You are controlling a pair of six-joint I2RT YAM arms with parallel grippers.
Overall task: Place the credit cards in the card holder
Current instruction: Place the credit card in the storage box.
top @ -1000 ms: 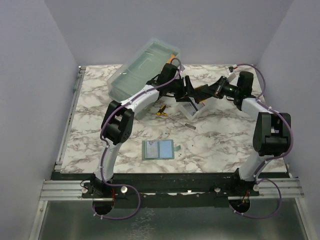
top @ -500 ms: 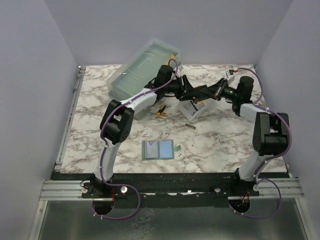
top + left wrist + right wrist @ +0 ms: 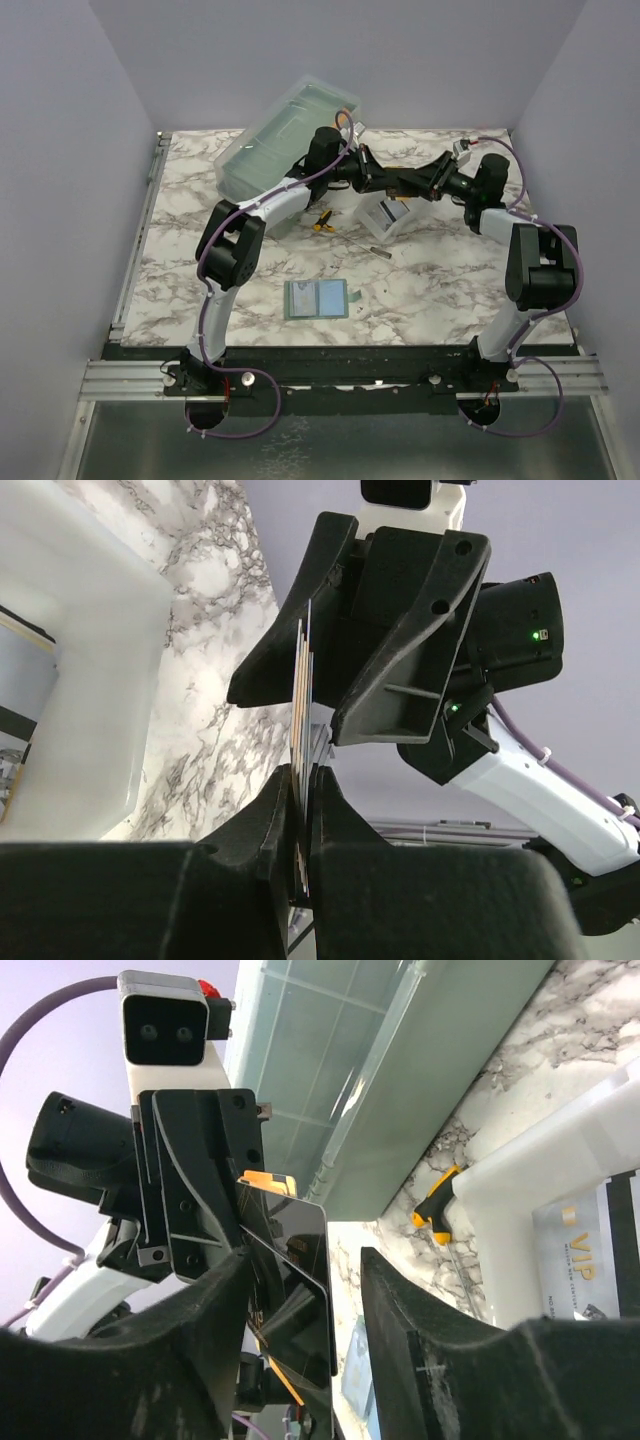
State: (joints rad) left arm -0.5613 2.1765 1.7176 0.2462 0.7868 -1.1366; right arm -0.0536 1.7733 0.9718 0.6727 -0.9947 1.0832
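The cards [image 3: 303,670] hang edge-on as a thin stack in the air just above the tray [image 3: 392,232], at the far side of the table, caught where the two arms meet. The left gripper [image 3: 302,775] pinches one end of the stack, while the right gripper [image 3: 303,1260] stands spread to either side of the other end without touching it, which looks like a handover to the left arm. The holder [image 3: 316,298] lies open and flat, well nearer the arm bases than the tray, ready for loading.
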